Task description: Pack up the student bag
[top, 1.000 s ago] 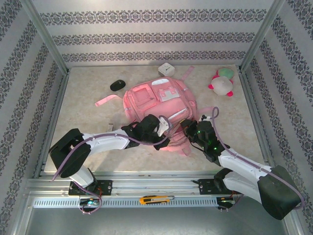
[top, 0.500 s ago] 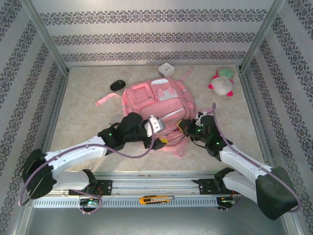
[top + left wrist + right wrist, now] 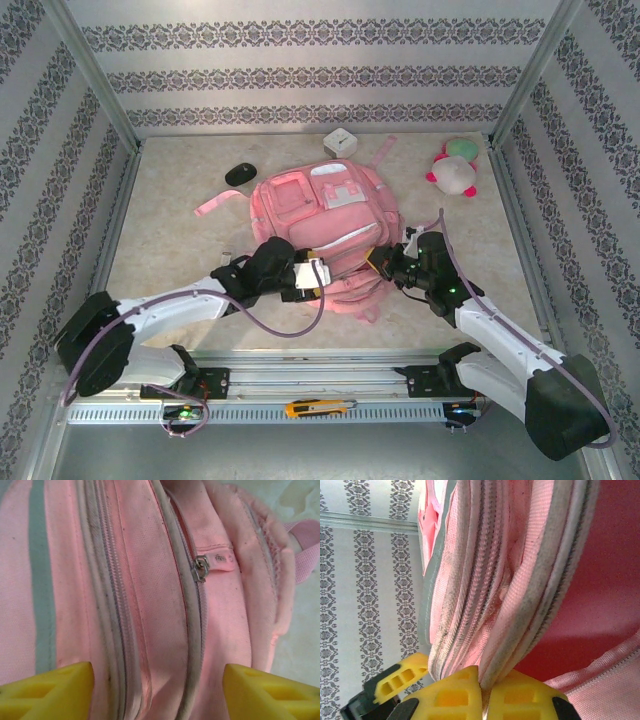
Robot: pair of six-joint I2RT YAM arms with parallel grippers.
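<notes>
- Your bag is pink with pale grey zip edging.
- Your left tool and right tool have yellow fingers.
- The plush toy is pink, white and green.
- The counter is mottled beige; the walls carry grey floral stripes.

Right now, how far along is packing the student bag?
Early. Done: nothing packed; the black mouse, white box and plush toy lie on the table outside the student bag. In hand: right gripper pinches a zip edge; left gripper is open over the zipper pull. Left: likely open the bag and load the items.
</notes>
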